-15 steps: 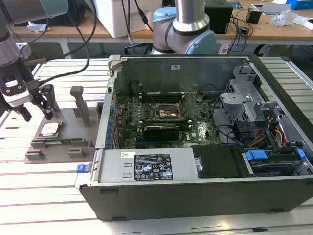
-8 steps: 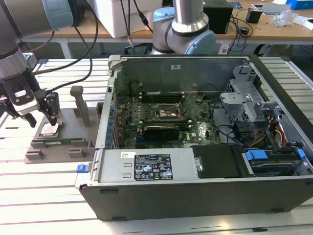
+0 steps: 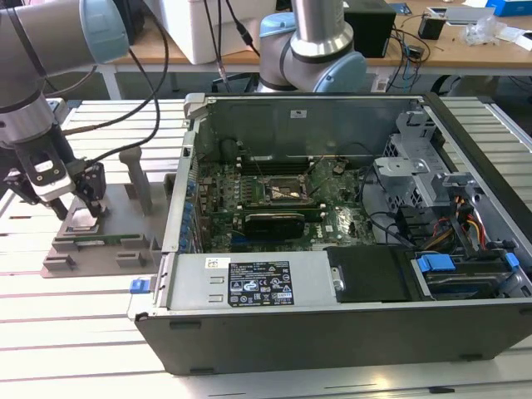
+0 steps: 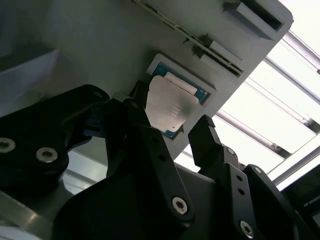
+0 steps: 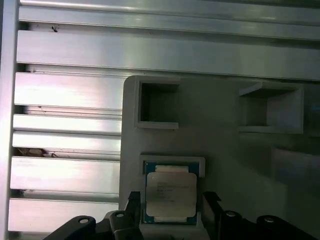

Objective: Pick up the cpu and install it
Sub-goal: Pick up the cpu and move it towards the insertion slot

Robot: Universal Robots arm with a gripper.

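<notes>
Step in hand: pick-up, grasp not yet made. The cpu [image 5: 170, 185] lies flat in its recess in the grey holder [image 3: 100, 249] on the table [image 3: 83, 332], beside the computer case [image 3: 349, 332]. The end effector [image 5: 171, 202] points down over it, fingers apart and flanking the chip. My judgement: the grasp calls for squarely pinching opposite edges.

Slim clearance either side of the cpu [image 5: 170, 192] inside the spread pincer [image 3: 79, 209]; upright post [image 3: 137, 179] just beside.

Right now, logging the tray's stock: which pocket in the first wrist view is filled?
The pocket straddled by the pincer, holding the cpu; the two square pockets are empty.
</notes>
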